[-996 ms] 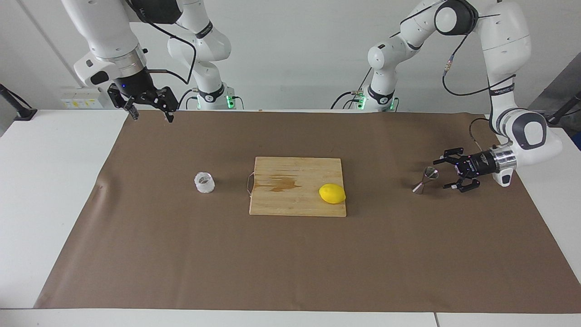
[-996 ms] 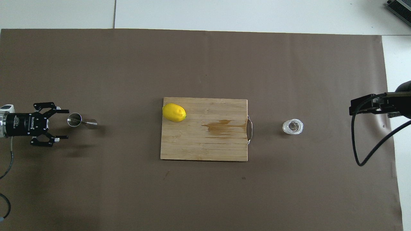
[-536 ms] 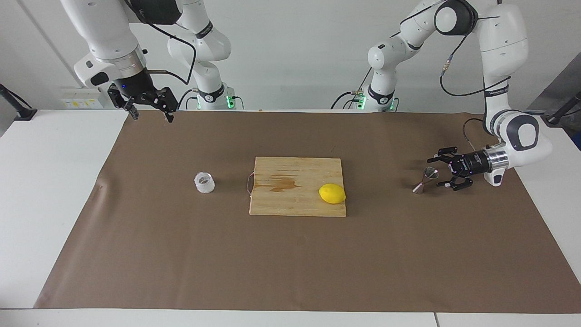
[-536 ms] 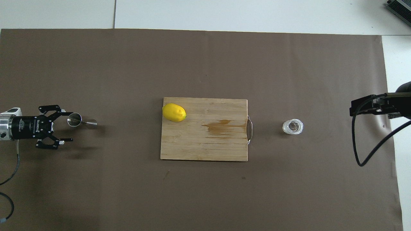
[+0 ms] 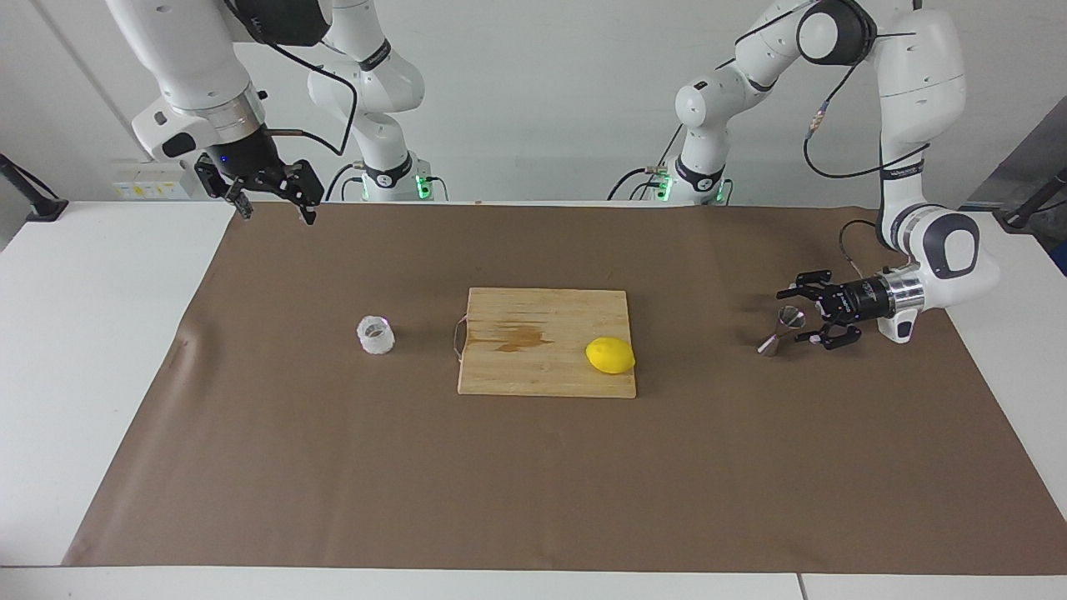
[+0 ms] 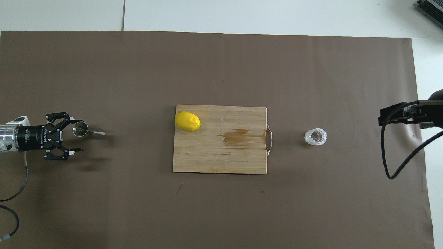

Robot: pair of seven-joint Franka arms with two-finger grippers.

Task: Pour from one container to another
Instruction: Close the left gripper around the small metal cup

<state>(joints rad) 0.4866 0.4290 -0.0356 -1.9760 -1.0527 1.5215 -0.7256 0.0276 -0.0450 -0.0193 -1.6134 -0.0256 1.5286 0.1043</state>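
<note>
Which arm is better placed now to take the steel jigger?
The left arm. Its open end effector lies level beside the steel jigger, fingers pointing at it. The right end effector hangs open above the paper's edge near its own base, far from the jigger.

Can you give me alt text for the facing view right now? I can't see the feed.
The left arm's tool, open and turned sideways, is level with the steel jigger at its end of the brown mat, not yet gripping. A clear cup stands beside a wooden board with a lemon on it; the right tool waits open, raised.
</note>
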